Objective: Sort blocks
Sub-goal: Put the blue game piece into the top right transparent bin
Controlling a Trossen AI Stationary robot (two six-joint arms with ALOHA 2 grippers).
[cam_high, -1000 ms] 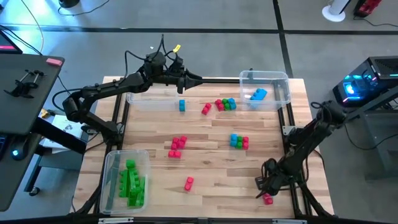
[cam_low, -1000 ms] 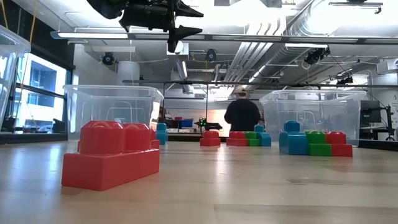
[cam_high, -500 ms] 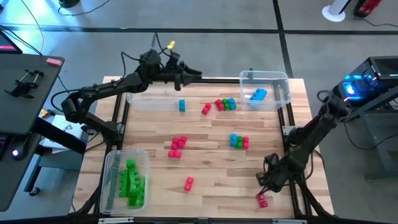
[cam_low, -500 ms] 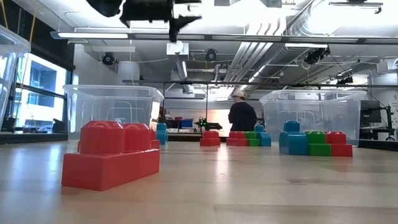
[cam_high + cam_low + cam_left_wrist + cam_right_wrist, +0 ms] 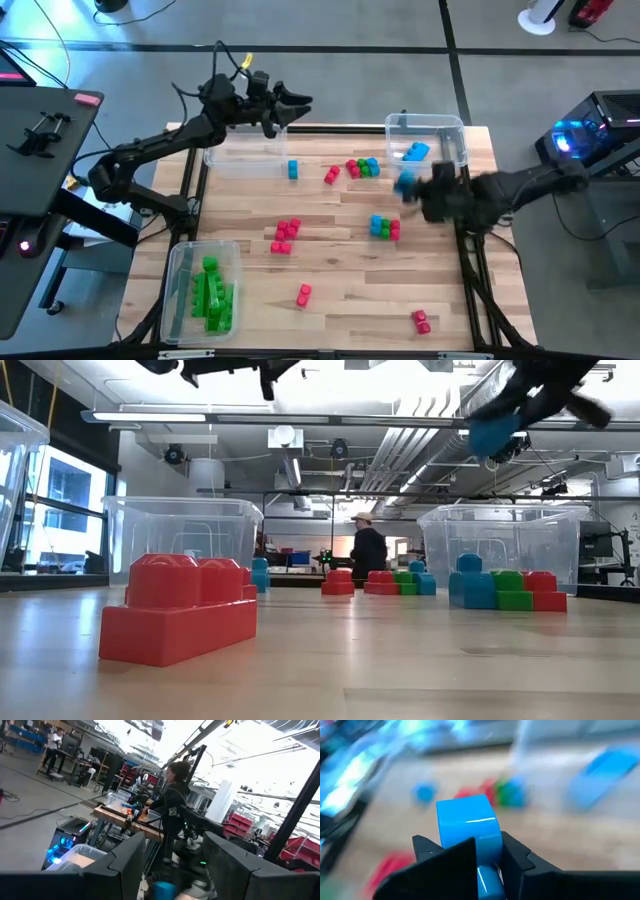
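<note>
A blue block point(image 5: 468, 827) is up in the air over the table's right part, with my right gripper point(image 5: 412, 190) shut on it; the low view shows the blue block point(image 5: 489, 433) high above the wood. My left gripper point(image 5: 298, 100) hovers open and holds nothing, above the clear bin point(image 5: 240, 157) at the far left. On the table lie a single blue block point(image 5: 292, 170), a red block point(image 5: 331, 175), a red-green-blue row point(image 5: 363, 168), a blue-green-red group point(image 5: 384, 228), a red group point(image 5: 286, 235) and two lone red blocks point(image 5: 304, 294) point(image 5: 421, 321). My right gripper pinches the blue block by its two opposite sides point(image 5: 488, 847) between its two fingers point(image 5: 451, 857). The block's upper part stands out past the fingertips. The block is lifted clear of the table.
A clear bin point(image 5: 445, 135) at the far right holds blue blocks point(image 5: 415, 152). A clear bin point(image 5: 183, 290) at the near left holds green blocks point(image 5: 212, 295). A person point(image 5: 367, 550) stands in the room beyond the far edge.
My right gripper has swung up from the table's near right corner toward the far edge, fast and blurred, and now has a blue block between its fingers. A red block stays at that corner. My left gripper has risen and drawn back toward the far left.
</note>
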